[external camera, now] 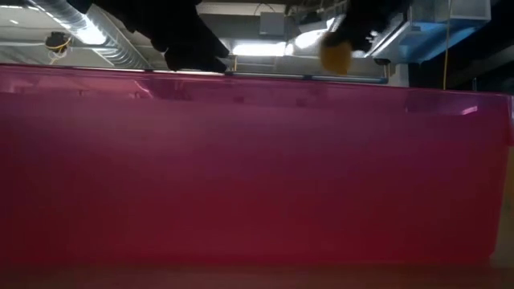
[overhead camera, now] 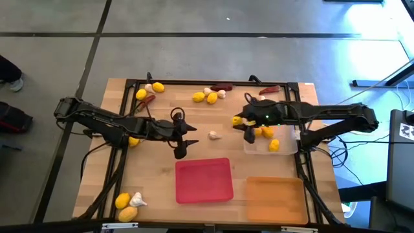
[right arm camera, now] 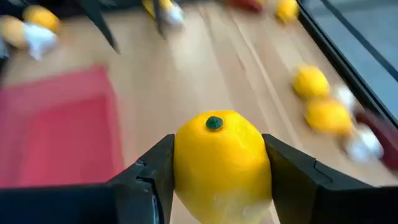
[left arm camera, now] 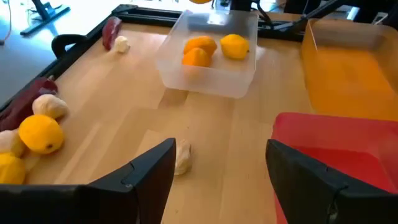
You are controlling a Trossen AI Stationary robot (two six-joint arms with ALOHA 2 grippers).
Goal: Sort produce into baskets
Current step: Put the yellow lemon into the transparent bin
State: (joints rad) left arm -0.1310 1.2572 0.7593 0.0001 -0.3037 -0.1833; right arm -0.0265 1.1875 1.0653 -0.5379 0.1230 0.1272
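Right end effector [right arm camera: 217, 180] clamping a lemon [right arm camera: 222, 163], left end effector [left arm camera: 217, 174] spread wide, holding nothing

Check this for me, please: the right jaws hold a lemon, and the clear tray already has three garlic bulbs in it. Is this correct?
Not quite. The right gripper does hold a lemon between its jaws, but the clear tray has three lemons in it, not garlic bulbs. The left wrist view shows them clearly.
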